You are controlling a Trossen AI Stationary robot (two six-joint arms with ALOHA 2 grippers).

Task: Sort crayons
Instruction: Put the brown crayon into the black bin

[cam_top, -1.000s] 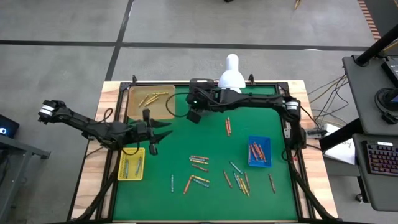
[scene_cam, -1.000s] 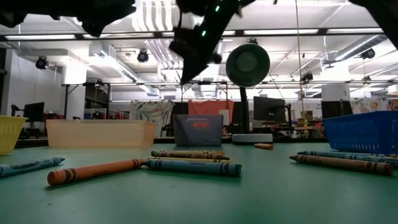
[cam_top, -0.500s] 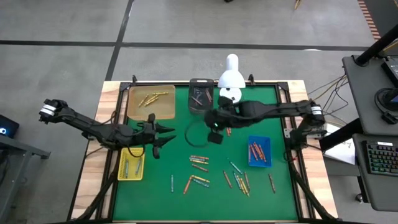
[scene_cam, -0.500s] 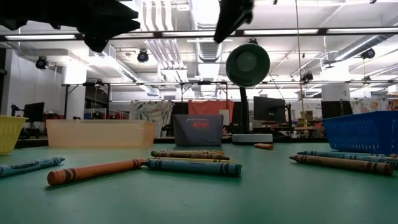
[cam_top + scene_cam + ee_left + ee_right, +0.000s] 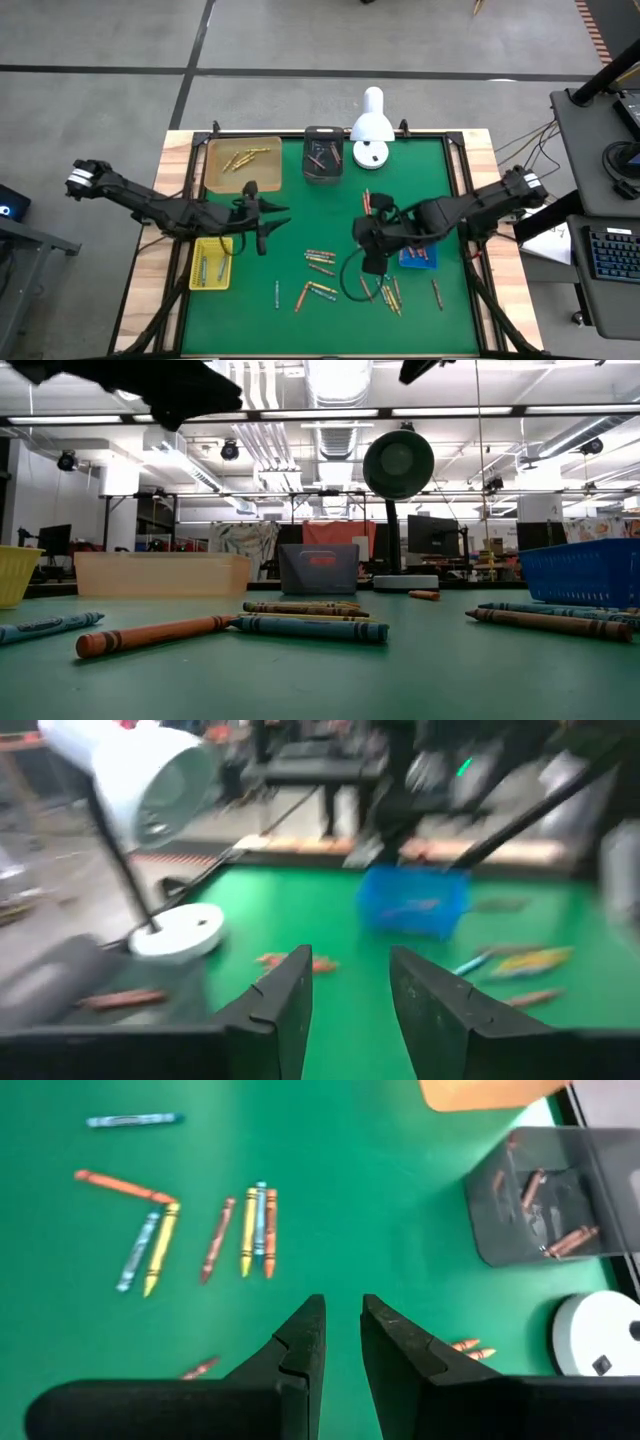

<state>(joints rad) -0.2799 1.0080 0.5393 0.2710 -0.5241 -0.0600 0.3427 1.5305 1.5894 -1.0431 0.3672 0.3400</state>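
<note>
Over a dozen thin loose crayons (image 5: 320, 262) lie scattered on the green counter (image 5: 300, 215); others sit in coloured trays. Only the high view shows both arms whole. Left claw (image 5: 348, 982) hovers beside the yellow tray (image 5: 211, 263), parted, empty. Right claw (image 5: 342, 1330) hangs over the scatter, narrow gap, empty; its wrist view reveals brown crayons inside the dark bin (image 5: 550, 1195).

One camera hangs above me, looking straight down on my whole green-topped bench (image 5: 330, 200). Another sits at bench-top level, looking level across loose crayons close by into the room behind. My two wrist cameras look forward past my own dark fingers; both catch the white desk lamp (image 5: 150, 790) also seen overhead.
</note>
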